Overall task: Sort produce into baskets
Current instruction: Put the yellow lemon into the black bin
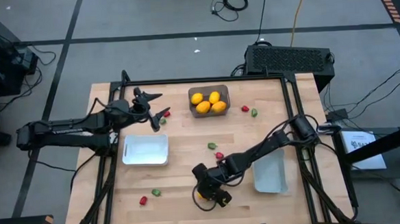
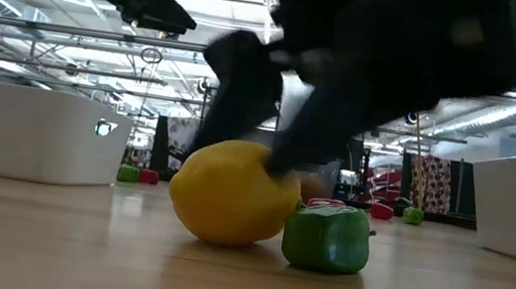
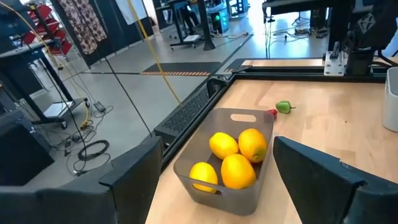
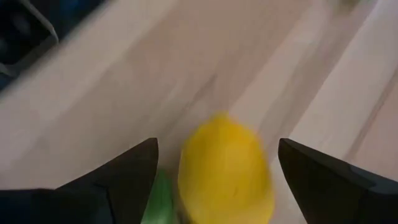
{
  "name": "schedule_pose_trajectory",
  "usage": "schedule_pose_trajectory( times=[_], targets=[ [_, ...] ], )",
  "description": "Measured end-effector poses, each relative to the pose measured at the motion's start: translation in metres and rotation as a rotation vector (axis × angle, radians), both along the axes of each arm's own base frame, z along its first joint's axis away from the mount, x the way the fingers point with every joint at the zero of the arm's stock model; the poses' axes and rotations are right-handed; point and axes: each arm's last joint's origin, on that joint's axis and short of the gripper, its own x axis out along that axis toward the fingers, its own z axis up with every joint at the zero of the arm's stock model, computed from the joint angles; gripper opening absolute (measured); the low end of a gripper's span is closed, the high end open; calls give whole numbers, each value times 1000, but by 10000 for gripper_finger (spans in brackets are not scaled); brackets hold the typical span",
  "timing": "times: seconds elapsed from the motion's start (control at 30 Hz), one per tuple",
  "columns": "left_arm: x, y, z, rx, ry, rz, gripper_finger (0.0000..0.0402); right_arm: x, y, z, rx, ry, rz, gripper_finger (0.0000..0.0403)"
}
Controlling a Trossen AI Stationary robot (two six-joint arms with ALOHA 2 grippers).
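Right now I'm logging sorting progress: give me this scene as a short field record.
grey basket: holds four yellow-orange fruits
white basket: nothing visible inside
right gripper: open, over the yellow fruit near the table's front edge
green piece: beside that fruit
left gripper: open, near the grey basket

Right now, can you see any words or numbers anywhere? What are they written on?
No text here can be read.
White sheet lying right of the table: it has dark print, too small to read.
Dark grey basket, yellow fruit and green piece: no labels show.
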Motion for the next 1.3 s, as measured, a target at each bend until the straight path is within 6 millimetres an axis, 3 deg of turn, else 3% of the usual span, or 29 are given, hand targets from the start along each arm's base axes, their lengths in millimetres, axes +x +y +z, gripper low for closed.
schedule_pose_trajectory(
  times=[0.43, 0.97, 1.1, 1.3],
  targets=[
    [2, 1, -1, 9, 5, 0, 310, 1, -1, -6, -46, 2, -66, 316],
    [2, 1, 1, 21, -5, -1, 310, 4, -1, -13, -51, 6, -62, 213],
    [2, 1, 1, 21, -4, -1, 310, 7, -6, -1, -71, 2, -70, 212],
    [2, 1, 1, 21, -4, -1, 310, 12, -29, 46, -252, -46, -127, 214]
  ],
)
